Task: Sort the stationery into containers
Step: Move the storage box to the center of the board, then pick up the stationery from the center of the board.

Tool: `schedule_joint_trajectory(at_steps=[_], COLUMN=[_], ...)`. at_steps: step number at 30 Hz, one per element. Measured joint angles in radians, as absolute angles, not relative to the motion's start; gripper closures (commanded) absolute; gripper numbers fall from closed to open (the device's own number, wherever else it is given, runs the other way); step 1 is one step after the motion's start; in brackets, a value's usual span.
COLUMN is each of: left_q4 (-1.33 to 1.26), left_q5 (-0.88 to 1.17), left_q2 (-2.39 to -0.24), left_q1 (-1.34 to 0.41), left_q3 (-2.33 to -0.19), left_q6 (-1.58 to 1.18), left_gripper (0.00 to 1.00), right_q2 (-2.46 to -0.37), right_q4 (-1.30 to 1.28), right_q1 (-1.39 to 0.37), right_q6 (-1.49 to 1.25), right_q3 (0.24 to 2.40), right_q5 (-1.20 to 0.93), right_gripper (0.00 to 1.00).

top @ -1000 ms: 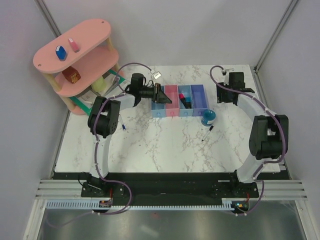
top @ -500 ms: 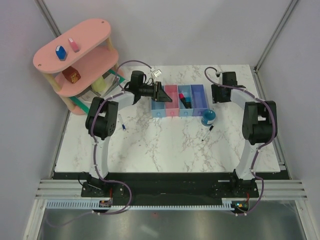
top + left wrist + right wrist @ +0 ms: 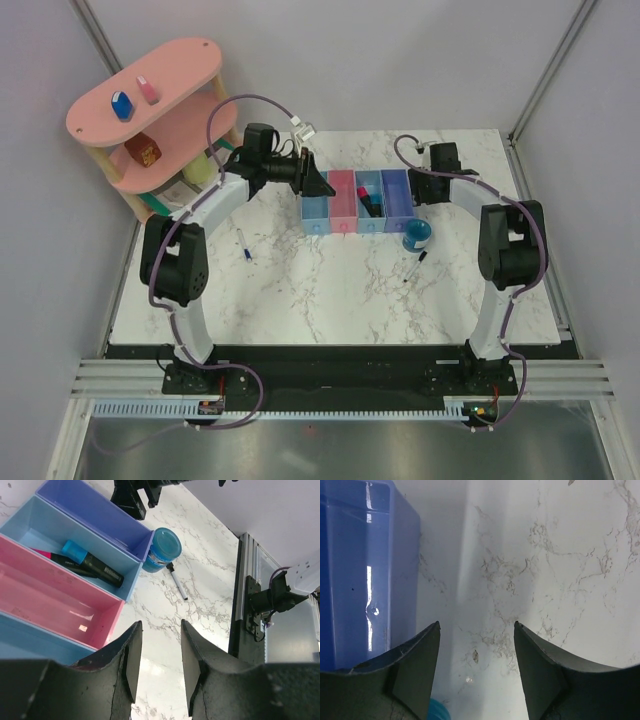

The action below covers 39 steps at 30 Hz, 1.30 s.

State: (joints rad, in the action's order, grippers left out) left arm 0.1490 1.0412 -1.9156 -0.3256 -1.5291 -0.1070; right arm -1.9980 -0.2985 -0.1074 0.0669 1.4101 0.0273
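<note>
Top external: four bins (image 3: 342,198), two markers (image 3: 367,204).

We log a marble table (image 3: 320,295): four joined bins (image 3: 343,226), pot (image 3: 417,237), black pen (image 3: 414,266) just beside it, second pen (image 3: 243,243) at left.

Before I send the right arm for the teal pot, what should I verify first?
1. Right gripper open and empty: ok.
2. Left gripper open, empty, away from the pot: ok.
3. Round teal-blue pot upright on the table, nothing on top: ok.
4. Gap between the pot and the violet-blue bin wide enough for a finger: cannot tell; they sit very close.
5. Thin black pen out of the approach path: not ok; it lies right beside the pot.
6. Violet-blue bin has room: ok, it looks empty.
</note>
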Motion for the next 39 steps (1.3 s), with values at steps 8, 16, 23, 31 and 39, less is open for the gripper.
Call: schedule_joint_trajectory(at_steps=[8, 16, 23, 31, 39], left_q4=[0.238, 0.298, 0.378, 0.506, 0.599], left_q5=[1.021, 0.978, 0.921, 0.829, 0.749], left_q2=[-1.844, -1.777, -1.715, -1.665, -1.594], left_q1=[-0.294, -0.280, -0.270, -0.268, -0.268], left_q3=[-1.444, -1.365, -1.360, -1.359, -1.332], left_q6=[-0.046, 0.022, 0.086, 0.146, 0.190], left_gripper=[0.56, 0.56, 0.46, 0.25, 0.24], right_q2=[-1.998, -1.957, -1.758, -1.641, -1.637], right_q4=[-0.299, -0.322, -0.410, -0.565, -0.616], right_q1=[-0.133, -0.147, -0.121, -0.124, -0.127], right_q6=[0.067, 0.104, 0.173, 0.271, 0.300], right_q3=[1.410, 1.399, 1.378, 1.347, 1.226], right_q5=[0.033, 0.068, 0.043, -0.129, -0.198], right_gripper=[0.31, 0.26, 0.14, 0.07, 0.04])
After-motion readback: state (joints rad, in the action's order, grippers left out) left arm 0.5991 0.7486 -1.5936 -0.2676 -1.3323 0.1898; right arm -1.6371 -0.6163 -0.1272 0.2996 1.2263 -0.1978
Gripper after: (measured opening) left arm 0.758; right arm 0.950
